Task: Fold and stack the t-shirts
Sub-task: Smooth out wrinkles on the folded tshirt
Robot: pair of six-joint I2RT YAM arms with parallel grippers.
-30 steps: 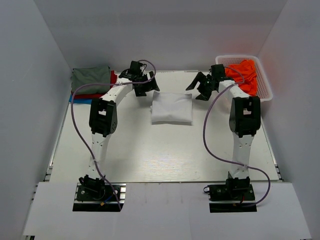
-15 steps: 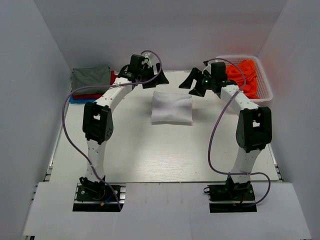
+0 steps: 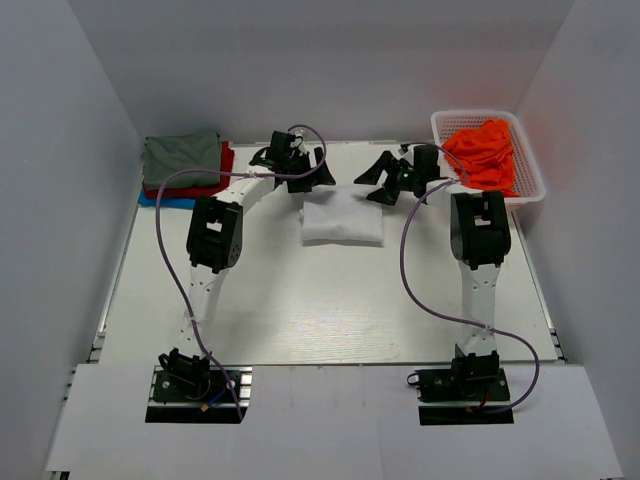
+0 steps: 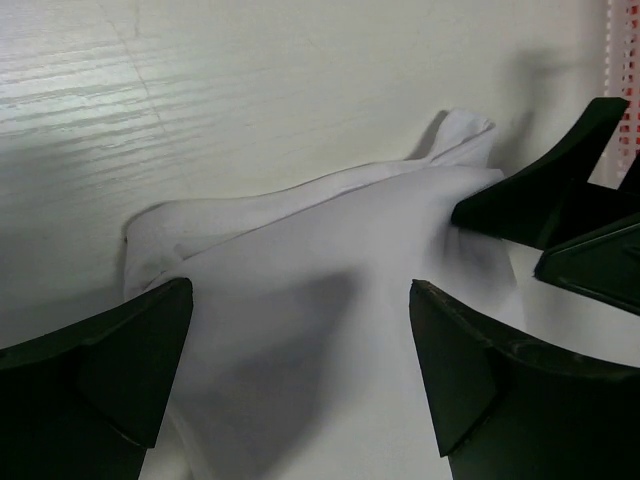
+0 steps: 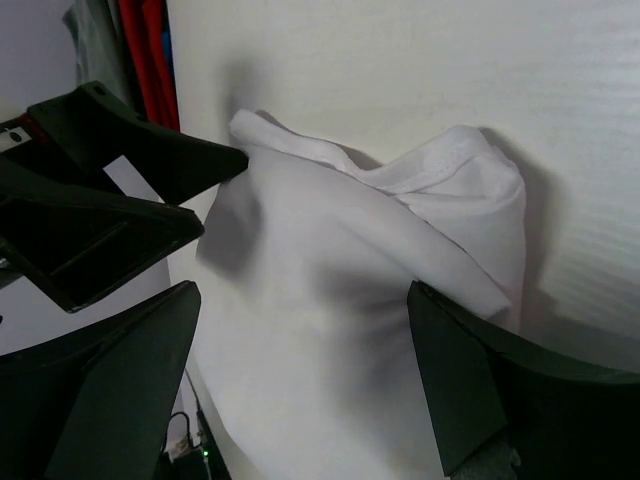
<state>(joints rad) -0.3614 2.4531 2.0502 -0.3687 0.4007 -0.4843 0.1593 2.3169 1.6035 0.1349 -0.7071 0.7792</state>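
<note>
white lattice basket at far right of table

We find open counter across the near half, while farther back the left tool and right tool crowd the white t-shirt's far edge, flanked by the shirt stack and basket.

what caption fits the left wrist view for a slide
Open left tool over the folded white t-shirt on the table

One t-shirt is laid on the counter, centre-back. Stacked t-shirts are set far left; a basket far right, another t-shirt inside.
</note>
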